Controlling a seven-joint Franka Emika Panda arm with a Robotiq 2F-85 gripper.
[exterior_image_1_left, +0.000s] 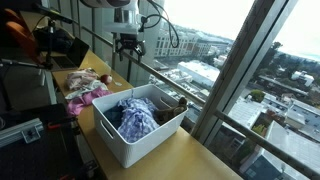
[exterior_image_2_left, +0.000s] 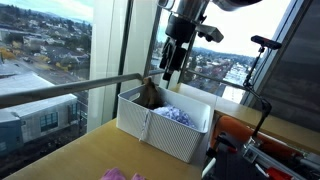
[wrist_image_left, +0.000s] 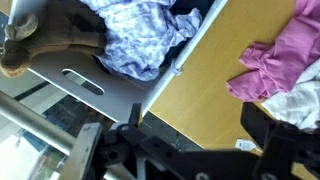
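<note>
End effector (wrist_image_left: 178, 138) released and empty, above table beside white bin (wrist_image_left: 105, 92).

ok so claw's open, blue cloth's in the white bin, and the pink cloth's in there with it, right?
Not quite. The pink cloth isn't in the white bin; it lies on the wooden table beside it, as the wrist view shows. The rest holds: the claw is open and the blue cloth is in the bin.
</note>
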